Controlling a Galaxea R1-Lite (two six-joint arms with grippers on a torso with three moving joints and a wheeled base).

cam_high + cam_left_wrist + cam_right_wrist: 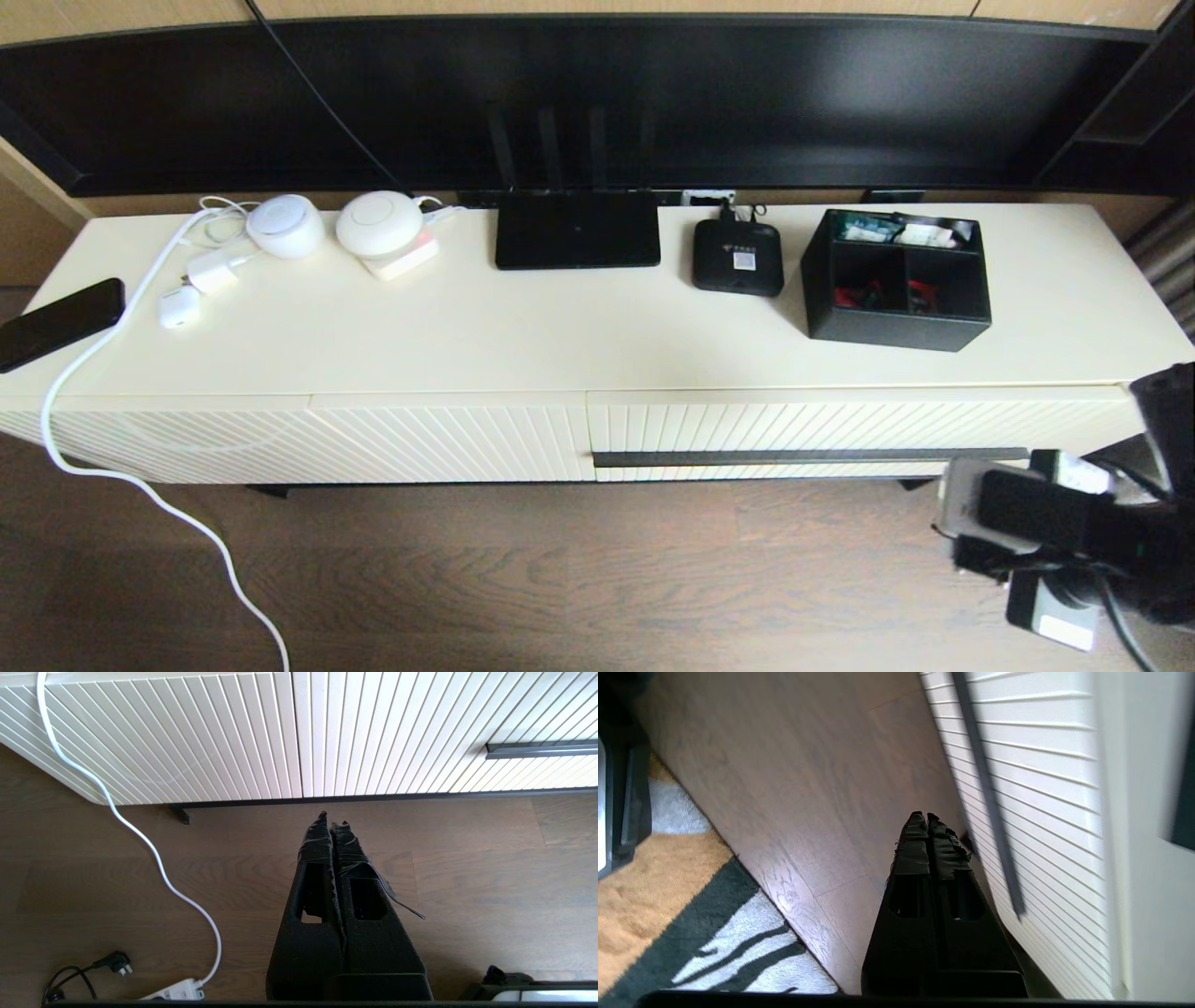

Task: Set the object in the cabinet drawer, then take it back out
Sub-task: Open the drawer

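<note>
Drawer (840, 425) unopened: clenched right gripper (927, 816), at five o'clock from the handle (808, 457), must hook it; left gripper (332, 819) clenched

Matt black organizer box (896, 280) on smooth cream cabinet top (560, 327); wood-grain floor (560, 579).

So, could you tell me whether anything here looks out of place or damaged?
One oddity: the black tape wrapped on the left gripper is peeling, a loose strip sticking out sideways. The organizer box sits upright on the cabinet top, and the drawer is closed.
</note>
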